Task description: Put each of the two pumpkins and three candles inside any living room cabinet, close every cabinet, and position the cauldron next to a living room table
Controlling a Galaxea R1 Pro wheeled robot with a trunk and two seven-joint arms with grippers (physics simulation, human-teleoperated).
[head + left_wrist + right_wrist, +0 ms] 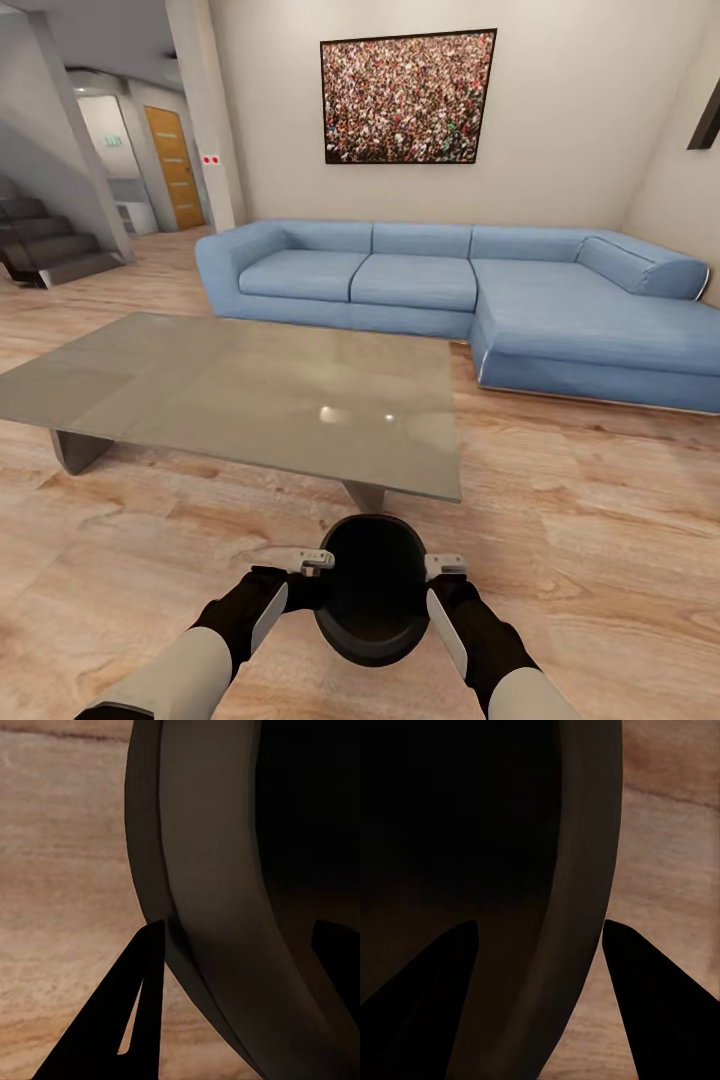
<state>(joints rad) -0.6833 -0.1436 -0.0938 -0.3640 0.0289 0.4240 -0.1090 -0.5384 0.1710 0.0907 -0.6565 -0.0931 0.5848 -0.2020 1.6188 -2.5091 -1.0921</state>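
Cauldron [373, 590] directly ahead of me, between my left gripper [312, 563] and right gripper [444, 570], over the floor [590, 520]. Table [240, 390] just beyond it. Sofa [470, 290] behind table, along wall. Stairs [45, 245] far left.

Blue corner sofa [470, 290], framed picture [408, 96] above, wood floor [600, 520], perhaps stairs [45, 245]
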